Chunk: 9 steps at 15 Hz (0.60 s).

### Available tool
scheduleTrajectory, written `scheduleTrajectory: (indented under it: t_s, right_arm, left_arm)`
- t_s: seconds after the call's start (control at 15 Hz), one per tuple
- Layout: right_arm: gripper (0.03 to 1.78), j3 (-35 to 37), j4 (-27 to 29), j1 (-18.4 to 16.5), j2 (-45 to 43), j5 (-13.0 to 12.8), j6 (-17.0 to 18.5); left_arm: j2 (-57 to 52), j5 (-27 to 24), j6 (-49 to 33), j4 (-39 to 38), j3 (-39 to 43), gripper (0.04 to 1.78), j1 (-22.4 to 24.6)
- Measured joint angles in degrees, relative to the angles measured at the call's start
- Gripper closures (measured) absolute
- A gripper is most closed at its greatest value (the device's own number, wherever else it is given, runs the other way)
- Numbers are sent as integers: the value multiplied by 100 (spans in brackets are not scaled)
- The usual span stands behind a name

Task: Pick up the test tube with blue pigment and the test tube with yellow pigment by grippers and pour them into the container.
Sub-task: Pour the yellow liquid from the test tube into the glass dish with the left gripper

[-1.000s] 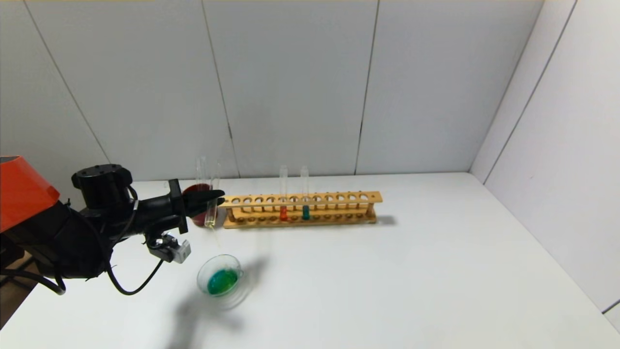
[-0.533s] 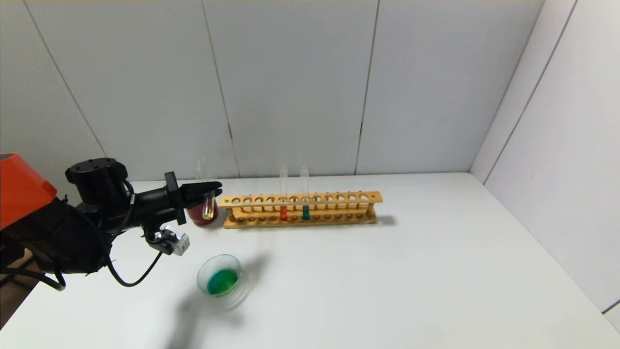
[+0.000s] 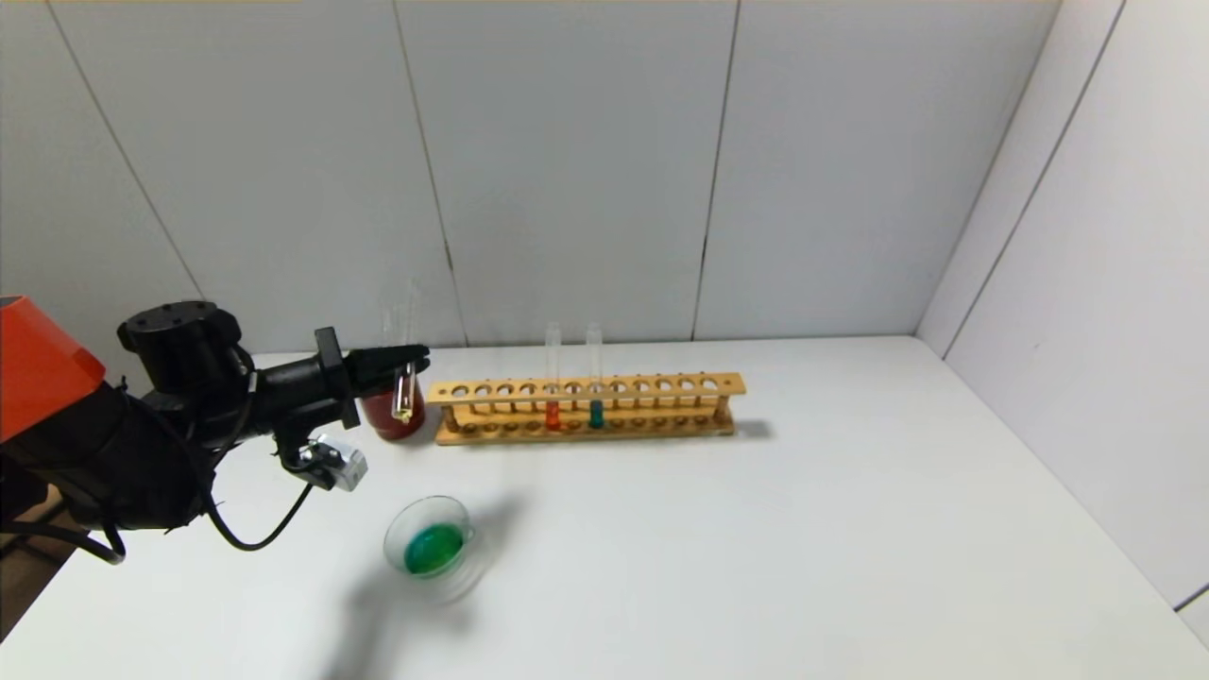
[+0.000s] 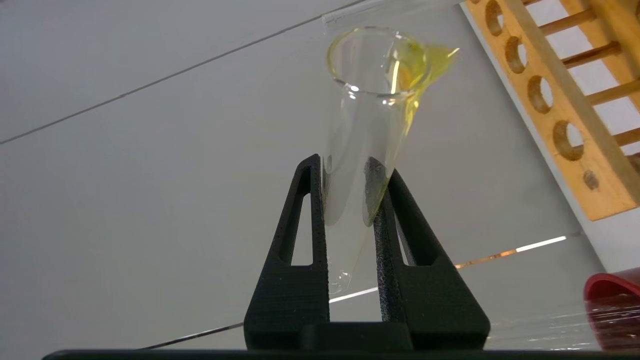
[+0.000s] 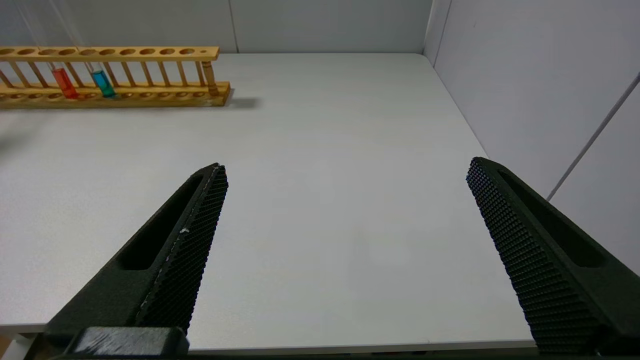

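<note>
Your head camera is looking down from high across the white table (image 3: 756, 529); your wrist cameras are sitting low and close, peering out between black fingers, all three sharing the long wooden tube rack (image 3: 586, 406) (image 4: 575, 100) (image 5: 115, 75)

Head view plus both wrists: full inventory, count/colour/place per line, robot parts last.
Test tube with yellow pigment: 1, clear with yellow residue, held over the glass dish.
Red cup: 1, dark red, left of the rack; a second clear tube seems to stand in it.
Test tube rack: 1, wooden, back of table.
Racked tubes: 2, orange-red and teal, side by side.
Container: 1, clear glass dish, green liquid, near front left.
Table: 1, white.
Left gripper: black, shut on the yellow tube.
Right gripper: black, open, above the table's right side.
</note>
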Motion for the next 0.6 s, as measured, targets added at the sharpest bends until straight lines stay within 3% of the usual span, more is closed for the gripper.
scheduleTrajectory:
  t_s: [0.2, 0.6]
  right_arm:
    - [6, 0, 0, 0, 0, 0, 2]
    - [6, 0, 0, 0, 0, 0, 5]
  left_arm:
    - [-22, 26, -35, -411, -20, 151, 1]
    - [-33, 12, -9, -485, -9, 151, 0]
